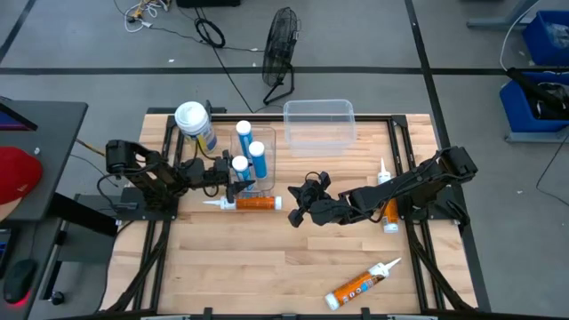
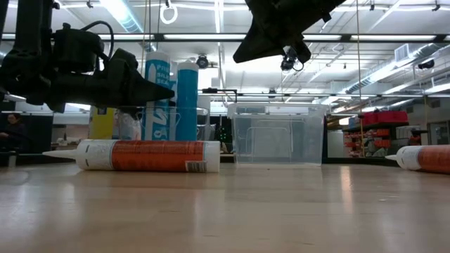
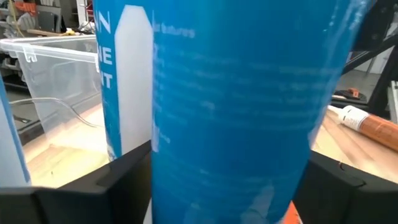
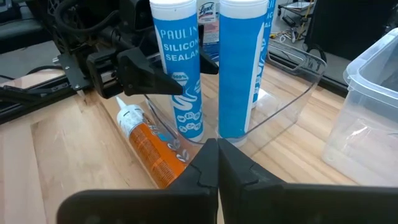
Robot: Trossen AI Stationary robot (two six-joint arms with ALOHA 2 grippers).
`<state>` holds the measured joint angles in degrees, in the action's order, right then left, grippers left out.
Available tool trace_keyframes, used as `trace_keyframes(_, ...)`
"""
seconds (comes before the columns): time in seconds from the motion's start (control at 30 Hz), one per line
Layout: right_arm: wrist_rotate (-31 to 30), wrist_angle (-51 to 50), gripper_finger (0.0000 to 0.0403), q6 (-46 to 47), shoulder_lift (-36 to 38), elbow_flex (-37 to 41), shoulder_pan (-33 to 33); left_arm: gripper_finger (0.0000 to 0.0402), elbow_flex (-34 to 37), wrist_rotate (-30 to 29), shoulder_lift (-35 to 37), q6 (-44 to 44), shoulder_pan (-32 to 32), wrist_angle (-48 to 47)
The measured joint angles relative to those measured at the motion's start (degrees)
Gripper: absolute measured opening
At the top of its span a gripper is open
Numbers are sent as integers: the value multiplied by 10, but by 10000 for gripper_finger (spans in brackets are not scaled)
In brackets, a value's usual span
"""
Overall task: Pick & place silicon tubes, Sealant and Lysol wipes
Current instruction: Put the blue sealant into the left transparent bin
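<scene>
Three slim blue tubes with white caps stand in a clear tray (image 1: 267, 142). My left gripper (image 1: 236, 180) reaches in from the table's left and is open around the nearest blue tube (image 1: 240, 165), which fills the left wrist view (image 3: 236, 99). The Lysol wipes canister (image 1: 194, 120) stands on the table beyond the tray's left corner. An orange sealant tube (image 1: 253, 203) lies on the table in front of the tray. My right gripper (image 1: 296, 212) is shut and empty, raised above the table to the right of that tube. My left gripper is open around the blue tube's round wall about halfway up (image 3: 158, 168), one finger (image 3: 118, 180) on each side. The fingers come level from the table's left and lie across the tube. The tube stands upright, its lower end (image 4: 189, 134) down in the clear tray.
A larger clear bin (image 1: 318, 120) stands at the far middle. Two more orange tubes lie at the right (image 1: 388, 212) and near the front edge (image 1: 360, 286). Bare wood shows between them, in the middle of the front half of the table.
</scene>
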<state>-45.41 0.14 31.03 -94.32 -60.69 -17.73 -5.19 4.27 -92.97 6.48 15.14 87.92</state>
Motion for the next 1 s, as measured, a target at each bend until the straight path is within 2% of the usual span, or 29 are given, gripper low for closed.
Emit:
trace_keyframes(0.43,0,0,0,4,0,0,0,397,0,1,0,32,0,1)
trace_keyframes(1.0,12,-7,0,15,0,0,0,399,0,4,0,25,1,3)
